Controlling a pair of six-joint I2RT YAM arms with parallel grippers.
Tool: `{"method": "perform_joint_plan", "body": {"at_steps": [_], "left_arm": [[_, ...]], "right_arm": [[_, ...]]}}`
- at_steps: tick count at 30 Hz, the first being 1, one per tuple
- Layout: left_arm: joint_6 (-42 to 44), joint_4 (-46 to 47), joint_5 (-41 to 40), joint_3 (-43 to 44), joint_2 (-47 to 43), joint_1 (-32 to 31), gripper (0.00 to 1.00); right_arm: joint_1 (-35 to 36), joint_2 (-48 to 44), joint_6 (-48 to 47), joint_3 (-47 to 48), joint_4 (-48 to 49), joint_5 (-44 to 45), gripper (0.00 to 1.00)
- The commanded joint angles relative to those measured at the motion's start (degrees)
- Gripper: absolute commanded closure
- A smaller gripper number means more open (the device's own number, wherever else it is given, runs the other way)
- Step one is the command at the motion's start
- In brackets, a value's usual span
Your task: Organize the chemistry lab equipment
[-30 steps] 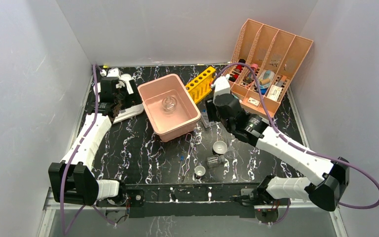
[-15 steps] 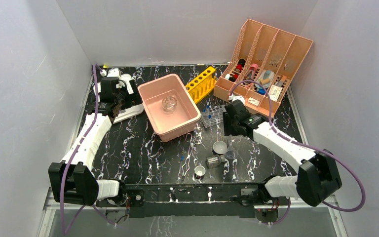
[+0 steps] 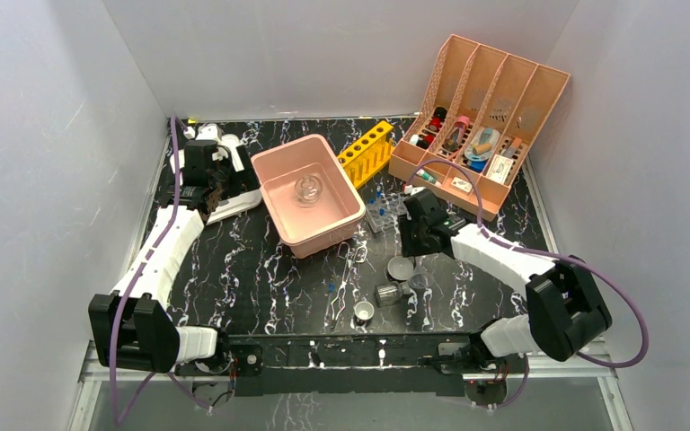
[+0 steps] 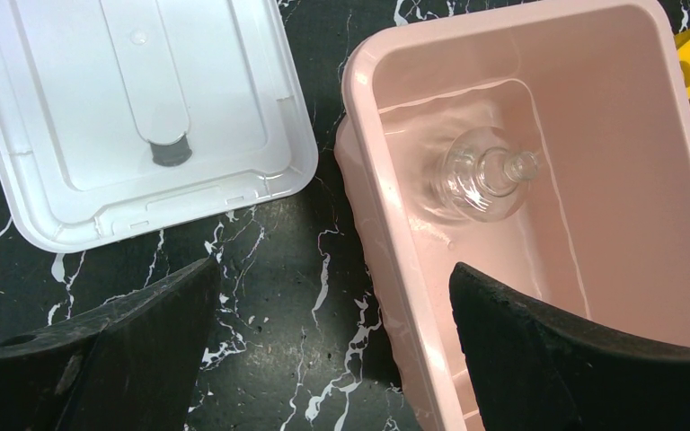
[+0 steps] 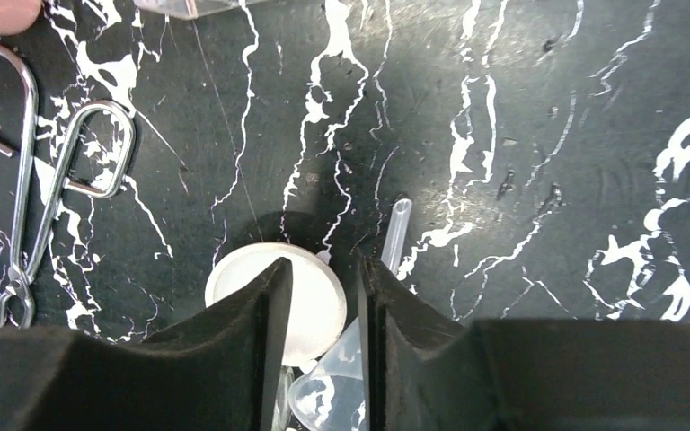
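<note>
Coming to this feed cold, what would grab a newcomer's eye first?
The large pink plastic tub left of centre stands out first, with a clear round glass flask inside it. So does the peach four-slot file organizer at the back right, with small items in its slots. Nearer the front, the right gripper is down low, its fingers straddling the rim of a little white round dish.
</note>
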Motion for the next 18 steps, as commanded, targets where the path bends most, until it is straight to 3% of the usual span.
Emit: {"method": "perform_joint_plan", "body": {"at_steps": [1, 12, 18], "left_arm": [[0.28, 0.09, -0.03, 1.24, -0.52, -0.29, 0.02], [0.37, 0.09, -0.25, 1.24, -0.48, -0.33, 0.02], [0.46, 0.09, -0.38, 1.22, -0.32, -0.33, 0.02]], "right_arm": [[-0.14, 0.85, -1.22, -1.73, 3.99, -4.54, 0.54], [-0.14, 4.14, -1.96, -3.32, 4.81, -6.01, 0.51], [-0.16, 5.12, -1.86, -3.57, 5.69, -6.54, 0.60]]}}
